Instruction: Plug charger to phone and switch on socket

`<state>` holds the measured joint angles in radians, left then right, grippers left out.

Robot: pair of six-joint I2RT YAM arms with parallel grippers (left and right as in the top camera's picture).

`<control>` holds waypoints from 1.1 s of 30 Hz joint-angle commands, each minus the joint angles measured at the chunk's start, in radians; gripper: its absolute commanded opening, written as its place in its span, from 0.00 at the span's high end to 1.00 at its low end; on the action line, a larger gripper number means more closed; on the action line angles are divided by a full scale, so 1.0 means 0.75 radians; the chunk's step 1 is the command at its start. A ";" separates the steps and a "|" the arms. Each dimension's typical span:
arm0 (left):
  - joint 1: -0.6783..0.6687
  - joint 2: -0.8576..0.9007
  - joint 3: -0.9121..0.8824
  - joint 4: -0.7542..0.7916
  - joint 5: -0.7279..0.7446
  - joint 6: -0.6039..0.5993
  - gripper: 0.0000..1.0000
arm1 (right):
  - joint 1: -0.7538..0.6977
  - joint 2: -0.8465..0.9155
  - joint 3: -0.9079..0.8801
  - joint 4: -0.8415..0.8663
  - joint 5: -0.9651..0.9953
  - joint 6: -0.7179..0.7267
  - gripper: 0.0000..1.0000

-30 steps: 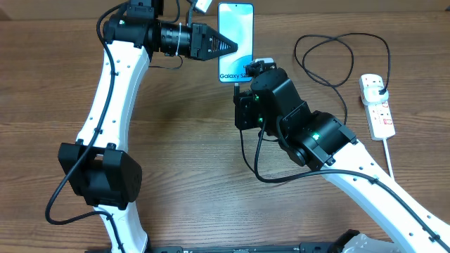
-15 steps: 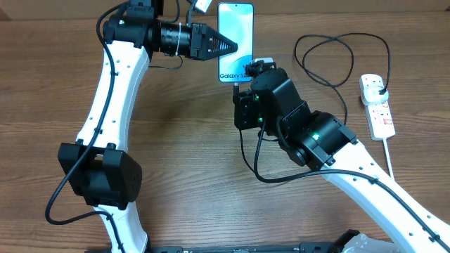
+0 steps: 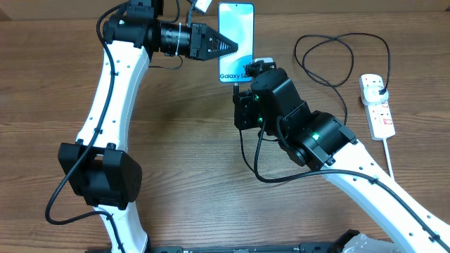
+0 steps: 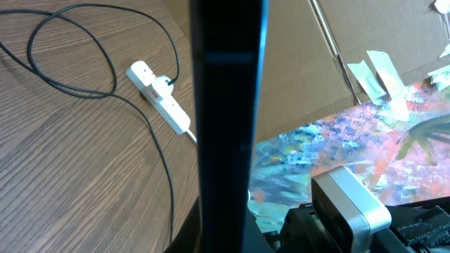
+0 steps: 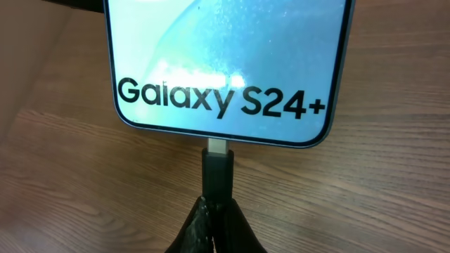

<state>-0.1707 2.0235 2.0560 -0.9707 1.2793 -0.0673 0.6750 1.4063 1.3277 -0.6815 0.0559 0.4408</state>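
The phone (image 3: pixel 235 36) with its light blue screen and "Galaxy S24+" text is held up above the table's far middle. My left gripper (image 3: pixel 239 48) is shut on its side edge; in the left wrist view the phone (image 4: pixel 228 119) is a dark edge-on bar between the jaws. My right gripper (image 5: pixel 219 211) is shut on the charger's connector (image 5: pixel 217 172), whose metal tip meets the port at the phone's (image 5: pixel 225 63) bottom edge. The charger cable (image 3: pixel 330 43) loops right to its white plug (image 3: pixel 378 87) in the white socket (image 3: pixel 377 105).
The socket (image 4: pixel 158 97) and cable loop (image 4: pixel 70 67) also show in the left wrist view. The socket's thick white cord (image 3: pixel 389 156) runs toward the front right. Cardboard and colourful cloth lie past the table's right edge.
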 commanded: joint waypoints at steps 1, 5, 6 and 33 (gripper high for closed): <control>-0.013 -0.003 0.019 0.004 0.065 0.046 0.96 | 0.001 -0.010 0.044 0.019 0.014 0.001 0.96; -0.013 -0.003 0.019 0.004 0.064 0.051 0.96 | 0.001 -0.010 0.044 0.020 0.014 0.001 0.96; -0.013 -0.003 0.019 0.004 0.063 0.052 0.96 | 0.001 -0.010 0.044 0.020 0.014 0.001 0.96; -0.013 -0.003 0.019 -0.008 0.036 0.051 0.96 | 0.001 -0.010 0.044 0.037 0.015 0.001 0.96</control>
<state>-0.1707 2.0235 2.0560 -0.9718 1.2789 -0.0517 0.6750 1.4063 1.3277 -0.6758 0.0551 0.4416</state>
